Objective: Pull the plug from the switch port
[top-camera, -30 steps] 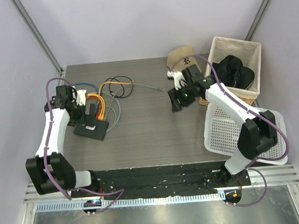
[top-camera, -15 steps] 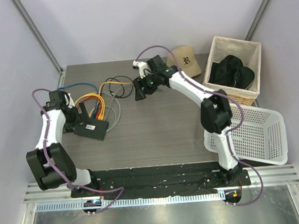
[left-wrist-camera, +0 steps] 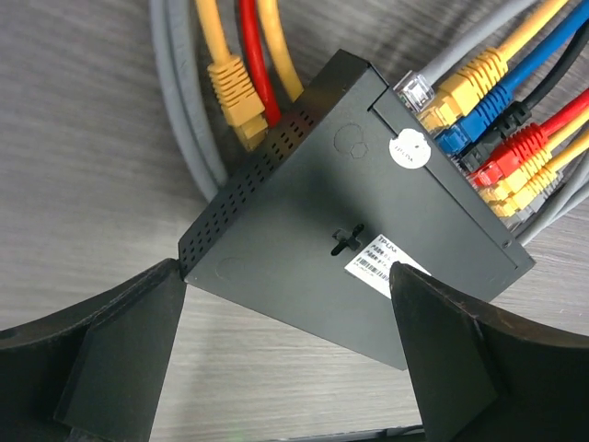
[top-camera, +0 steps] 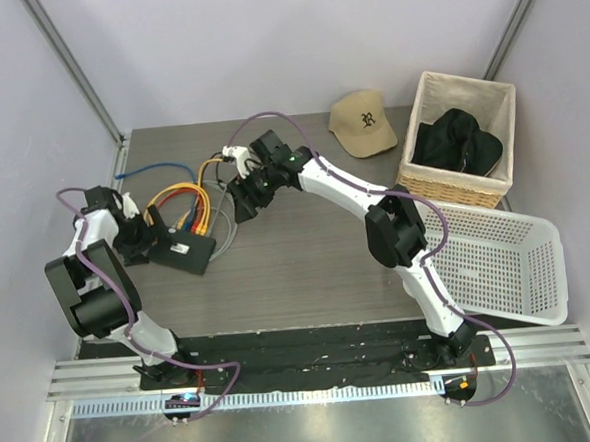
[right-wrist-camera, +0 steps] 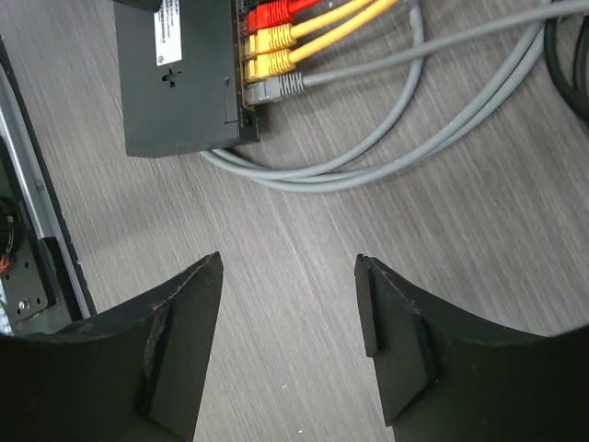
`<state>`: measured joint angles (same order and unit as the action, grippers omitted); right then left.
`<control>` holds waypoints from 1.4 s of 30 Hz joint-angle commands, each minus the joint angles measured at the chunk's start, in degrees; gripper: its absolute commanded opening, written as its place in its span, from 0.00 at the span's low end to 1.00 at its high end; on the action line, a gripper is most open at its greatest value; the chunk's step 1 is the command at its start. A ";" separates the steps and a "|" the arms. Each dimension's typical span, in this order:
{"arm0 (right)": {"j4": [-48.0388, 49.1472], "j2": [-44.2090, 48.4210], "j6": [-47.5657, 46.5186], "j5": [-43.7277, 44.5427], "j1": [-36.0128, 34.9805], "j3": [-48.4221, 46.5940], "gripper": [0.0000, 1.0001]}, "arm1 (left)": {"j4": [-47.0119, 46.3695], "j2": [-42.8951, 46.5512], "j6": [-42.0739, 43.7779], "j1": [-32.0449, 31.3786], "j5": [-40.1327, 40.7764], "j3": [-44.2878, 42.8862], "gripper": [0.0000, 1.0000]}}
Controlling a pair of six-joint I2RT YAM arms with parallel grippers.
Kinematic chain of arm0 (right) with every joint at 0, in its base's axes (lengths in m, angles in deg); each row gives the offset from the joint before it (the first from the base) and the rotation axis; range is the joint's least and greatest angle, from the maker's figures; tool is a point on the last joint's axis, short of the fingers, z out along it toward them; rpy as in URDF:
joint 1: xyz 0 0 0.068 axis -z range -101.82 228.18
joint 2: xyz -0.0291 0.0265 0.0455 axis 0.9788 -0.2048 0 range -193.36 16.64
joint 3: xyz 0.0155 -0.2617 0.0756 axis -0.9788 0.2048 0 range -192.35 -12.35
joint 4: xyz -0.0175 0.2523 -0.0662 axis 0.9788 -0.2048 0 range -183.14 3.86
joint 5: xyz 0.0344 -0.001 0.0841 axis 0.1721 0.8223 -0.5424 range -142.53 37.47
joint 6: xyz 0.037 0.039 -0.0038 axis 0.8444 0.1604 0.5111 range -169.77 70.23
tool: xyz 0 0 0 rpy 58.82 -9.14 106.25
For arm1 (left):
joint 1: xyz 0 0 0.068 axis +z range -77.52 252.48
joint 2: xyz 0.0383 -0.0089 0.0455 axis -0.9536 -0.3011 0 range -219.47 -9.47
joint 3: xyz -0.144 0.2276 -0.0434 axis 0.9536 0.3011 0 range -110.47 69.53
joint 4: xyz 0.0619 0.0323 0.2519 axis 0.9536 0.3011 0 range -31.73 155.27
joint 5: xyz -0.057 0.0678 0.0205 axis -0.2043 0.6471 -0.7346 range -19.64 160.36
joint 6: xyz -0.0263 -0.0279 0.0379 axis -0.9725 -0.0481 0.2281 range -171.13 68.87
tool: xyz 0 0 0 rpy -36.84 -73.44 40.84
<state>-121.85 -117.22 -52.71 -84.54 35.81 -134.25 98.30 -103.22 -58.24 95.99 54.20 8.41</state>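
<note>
The switch [top-camera: 182, 251] is a flat black box with a white label, at the left of the table. Yellow, red, blue and grey plugs fill its ports. In the left wrist view the switch [left-wrist-camera: 350, 230] lies between my open left gripper [left-wrist-camera: 285, 276], one finger at each side of its near corner; I cannot tell if they touch. Its blue plug [left-wrist-camera: 460, 138] and red plug [left-wrist-camera: 502, 157] show there. My right gripper [top-camera: 242, 202] is open and empty above the cables. In its view [right-wrist-camera: 290, 262] the switch [right-wrist-camera: 179, 74] and the grey plug [right-wrist-camera: 276, 87] lie ahead.
A loose yellow plug [left-wrist-camera: 237, 92] lies by the switch's vented side. Grey cables [right-wrist-camera: 386, 138] loop over the table. A tan cap [top-camera: 362, 124], a wicker basket [top-camera: 443, 184] holding a black garment and a white plastic basket [top-camera: 493, 259] are at the right.
My right arm has swung from near the wicker basket far to the left, over the cables. My left gripper has shifted down at the switch's left end.
</note>
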 commanded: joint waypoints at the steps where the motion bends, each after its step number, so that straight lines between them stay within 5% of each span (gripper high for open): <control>1: -0.15 -1.31 -0.84 -1.83 0.80 -3.69 0.67 | -3.03 -1.08 5.61 0.22 -4.06 -1.99 0.96; 9: -0.86 -2.54 -2.94 -4.37 0.18 -4.92 0.65 | -4.34 -3.36 5.38 2.77 -1.86 -1.81 0.96; 18: -0.07 -8.16 -1.72 -8.33 -2.54 -8.96 0.44 | -10.24 -7.23 0.26 4.09 -13.54 0.65 0.89; 37: 3.44 -10.98 0.56 -6.49 -5.62 -13.79 0.48 | -28.86 0.05 -20.31 8.57 -14.86 15.50 0.85; 42: 9.58 -13.87 8.18 -9.29 -5.62 -16.34 0.62 | -29.75 2.96 -20.66 9.01 -13.90 17.70 0.86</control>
<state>-119.88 -129.57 -51.55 -91.42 30.39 -146.32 69.45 -101.21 -77.26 105.12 39.03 23.51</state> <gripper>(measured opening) 0.580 0.854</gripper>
